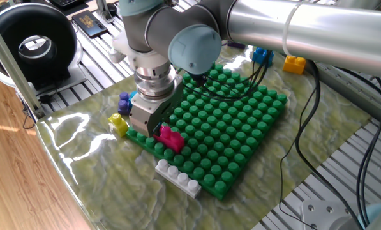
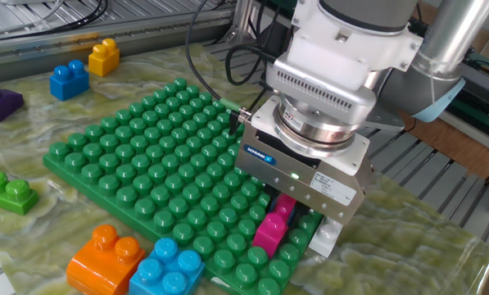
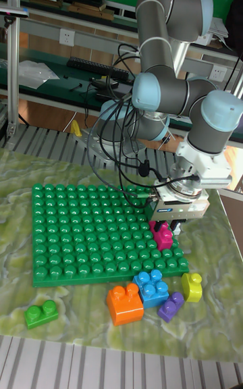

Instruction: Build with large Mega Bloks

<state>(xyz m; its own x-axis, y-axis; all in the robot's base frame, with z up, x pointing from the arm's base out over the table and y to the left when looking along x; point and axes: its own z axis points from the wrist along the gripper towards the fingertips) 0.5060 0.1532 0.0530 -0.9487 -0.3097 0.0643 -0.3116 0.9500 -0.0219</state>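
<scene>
My end effector [image 2: 278, 220] stands upright over one corner of the green baseplate [image 2: 146, 156], its fingers opened around the magenta brick [image 2: 270, 229], which I have let go of. In the tall fixed view that brick [image 3: 162, 236] sits near the plate's right near corner, low on the studs; whether it is fully seated I cannot tell, since my own body hides the contact.

My judgement is that the step in hand is pressing this brick home. To do it well I should push straight down, wrist plumb, so the brick's sockets meet the studs squarely and it does not cock over on one row. The plate lies loose on the table [image 2: 56, 221], so any sideways force would likely slide it; the load should go down only.

The white brick [image 1: 177, 178] lies off the plate just beside that corner, close under my fingers, and I should take care not to nudge it when I lift. The orange brick [image 2: 105, 258] and light blue brick [image 2: 167, 270] sit off the plate's edge, out of the way.
</scene>
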